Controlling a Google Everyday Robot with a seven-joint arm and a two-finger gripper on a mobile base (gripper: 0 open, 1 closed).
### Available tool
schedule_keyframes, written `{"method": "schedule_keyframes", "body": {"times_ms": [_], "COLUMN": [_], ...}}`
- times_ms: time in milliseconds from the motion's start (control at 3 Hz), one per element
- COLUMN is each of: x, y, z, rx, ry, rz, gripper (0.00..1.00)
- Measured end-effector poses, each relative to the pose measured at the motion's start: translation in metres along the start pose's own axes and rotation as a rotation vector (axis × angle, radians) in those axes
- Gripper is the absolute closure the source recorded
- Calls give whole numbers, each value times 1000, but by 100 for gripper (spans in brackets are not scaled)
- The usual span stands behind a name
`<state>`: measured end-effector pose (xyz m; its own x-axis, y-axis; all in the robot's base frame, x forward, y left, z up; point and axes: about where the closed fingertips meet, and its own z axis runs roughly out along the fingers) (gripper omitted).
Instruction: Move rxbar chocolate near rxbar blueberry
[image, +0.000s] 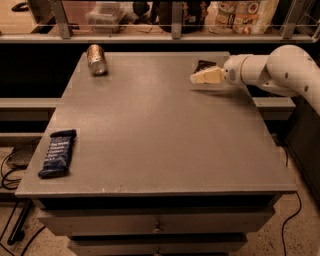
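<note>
Chocolate bar (204, 64): small flat dark wrapper at the far right of the table top, near the back edge. Only its rear part shows, because the gripper is in front of it.
Blueberry bar (57, 153): dark blue wrapper with pale lettering, lying flat at the near left corner, lengthwise along the left edge. It is well apart from the chocolate bar, on the opposite corner.
Can (96, 59): metal can on its side at the far left, near the back edge and clear of both bars.
Table (160, 135): grey, flat and matte, with drawers below the front lip.
Gripper (200, 77): cream-coloured tip, low over the table at the far right, pointing left, a little above the chocolate bar and not touching it.
Gripper state: not clamped on the bar; cannot tell how far open it is.
Arm (282, 67): white, reaching in from the right edge of the view.
Handling, judged: the bar should be light and slightly bendy, in a slick, crinkly wrapper. It should not be fragile, but it is thin and sits flush with the surface, so it could slide away or slip out of a shallow pinch.
Hold, judged: across the short width near the middle, where the bar is firmest, and not on the crimped ends, which would fold.
Step in hand, judged: securing the bar. The carry to the near left corner is not yet done.
</note>
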<state>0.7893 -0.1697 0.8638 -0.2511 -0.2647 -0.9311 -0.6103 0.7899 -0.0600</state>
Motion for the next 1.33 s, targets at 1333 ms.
{"method": "schedule_keyframes", "body": {"times_ms": [1333], "x": [16], "y": [-1], "z": [38], "rx": [12], "ry": [26], "rz": [65], "gripper": [15]}}
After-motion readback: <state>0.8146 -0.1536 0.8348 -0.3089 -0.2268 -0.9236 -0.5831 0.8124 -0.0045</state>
